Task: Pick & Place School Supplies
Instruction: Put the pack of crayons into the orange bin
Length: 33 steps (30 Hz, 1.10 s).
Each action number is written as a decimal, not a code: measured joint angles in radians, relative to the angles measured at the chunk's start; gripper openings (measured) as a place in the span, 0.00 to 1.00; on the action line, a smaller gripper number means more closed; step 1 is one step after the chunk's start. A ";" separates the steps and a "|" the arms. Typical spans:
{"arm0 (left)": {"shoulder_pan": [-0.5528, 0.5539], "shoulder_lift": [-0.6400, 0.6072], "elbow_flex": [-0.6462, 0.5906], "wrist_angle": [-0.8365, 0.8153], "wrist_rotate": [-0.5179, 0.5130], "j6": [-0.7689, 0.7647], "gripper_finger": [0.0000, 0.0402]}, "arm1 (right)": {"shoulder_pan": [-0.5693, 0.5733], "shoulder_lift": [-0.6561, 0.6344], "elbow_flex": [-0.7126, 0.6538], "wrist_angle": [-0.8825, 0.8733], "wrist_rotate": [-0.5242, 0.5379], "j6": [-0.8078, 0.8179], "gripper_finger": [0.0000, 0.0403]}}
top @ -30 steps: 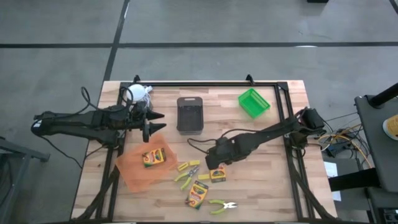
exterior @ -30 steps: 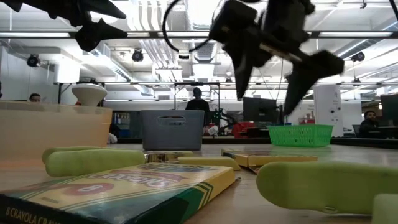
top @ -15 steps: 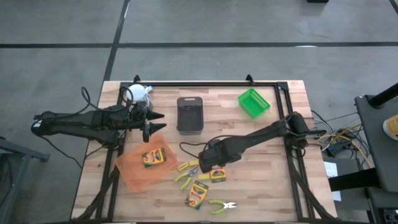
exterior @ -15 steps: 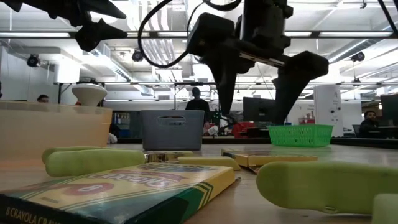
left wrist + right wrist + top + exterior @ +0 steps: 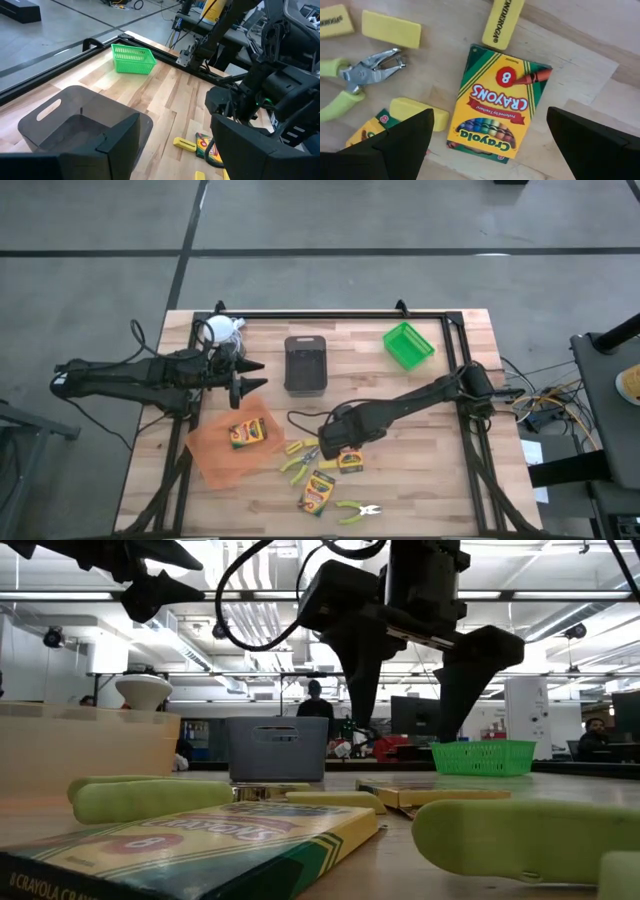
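**Crayon box under spread fingers, most supplies still loose**

Crayon box [image 5: 496, 102] is seen lying flat on the wooden table [image 5: 450, 480], directly beneath the right gripper [image 5: 343, 448], framed between its two dark fingers [image 5: 395, 145], which are held wide apart with nothing between them. No contact with the box is shown, so the pick is judged not yet made.

One crayon box [image 5: 247, 432] is already lying in the orange tray [image 5: 215, 460], so the task is judged to be only begun. Left on the table, near the right gripper and on the side away from the black bin [image 5: 306, 364], are another crayon box [image 5: 317, 493], lime-handled pliers [image 5: 299, 463], a second lime-handled tool [image 5: 355, 509] and several yellow blocks [image 5: 391, 29]. How many blocks there are cannot be counted surely from above.

The boxes are thin printed cardboard, flat and rectangular, with sharp edges that should be gripped across the narrow side. The blocks look soft and matte, like erasers, some bearing dark print. The pliers have bare metal jaws and rounded, rubbery-looking handles. The green basket [image 5: 408, 345] is a perforated plastic mesh.

The left gripper [image 5: 238, 378] is held above the table beside the orange tray, its fingers partly apart and holding nothing.
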 joint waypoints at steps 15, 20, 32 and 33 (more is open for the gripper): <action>0.000 0.000 0.000 -0.001 0.000 0.000 0.62 | 0.042 -0.115 -0.063 0.047 0.133 -0.053 0.95; 0.000 0.000 0.000 -0.007 0.000 0.000 0.62 | 0.055 -0.133 -0.126 0.170 0.124 -0.075 0.95; 0.000 0.000 0.000 -0.006 0.000 0.000 0.62 | 0.031 -0.232 -0.356 0.423 -0.035 0.052 0.95; 0.000 0.000 0.000 -0.006 0.000 0.000 0.62 | 0.028 -0.233 -0.357 0.418 -0.048 0.078 0.95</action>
